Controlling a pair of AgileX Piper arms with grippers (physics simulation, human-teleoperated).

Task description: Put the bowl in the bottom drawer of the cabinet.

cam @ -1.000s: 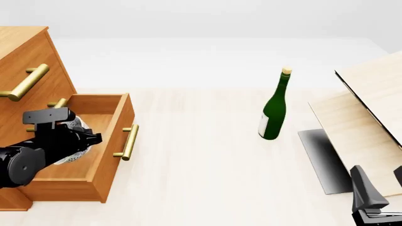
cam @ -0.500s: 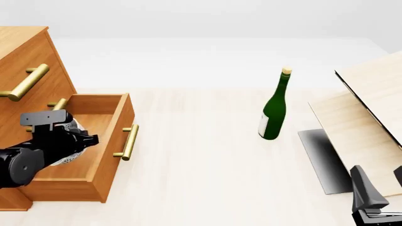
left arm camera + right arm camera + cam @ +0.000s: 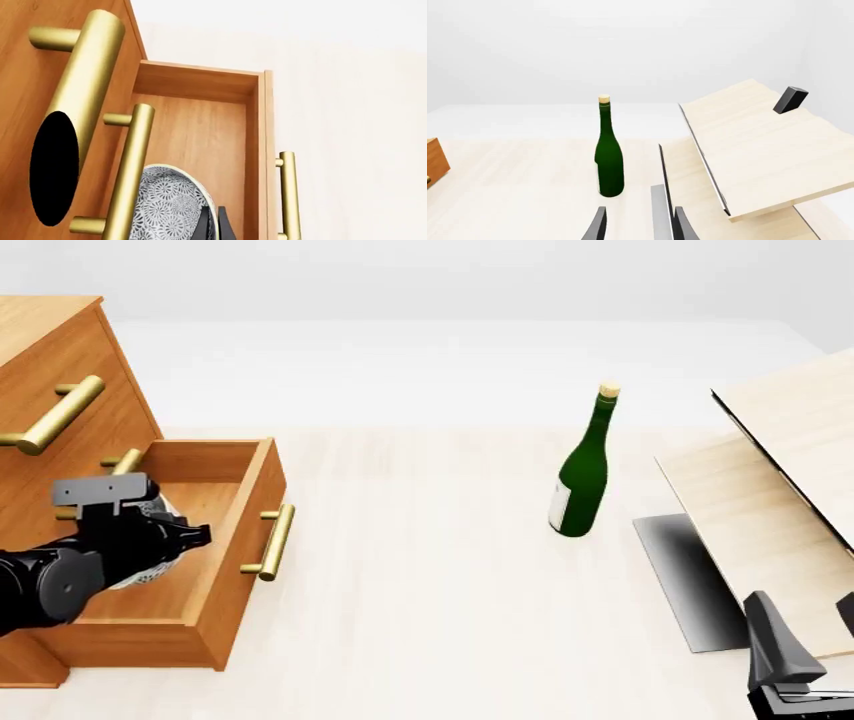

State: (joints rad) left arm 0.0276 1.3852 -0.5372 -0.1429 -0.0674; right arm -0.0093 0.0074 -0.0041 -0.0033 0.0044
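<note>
While the bottom drawer (image 3: 220,540) of the cabinet (image 3: 54,370) stands pulled out, the left claw (image 3: 150,532) hangs inside it with the bowl (image 3: 150,562) pinched at the rim; the left wrist view shows its dark fingertips (image 3: 215,226) closed on the patterned edge of the bowl (image 3: 167,205). The bowl sits within the drawer's walls, tilted; whether it touches the drawer floor I cannot tell. The drawer's brass handle (image 3: 274,542) faces the open counter (image 3: 427,620). A green bottle (image 3: 582,470) stands upright well apart to the right, near the pale wooden boards (image 3: 774,470). The right claw (image 3: 801,665) rests low at the counter's near right corner, its two fingers (image 3: 599,225) spread apart with nothing between them.
</note>
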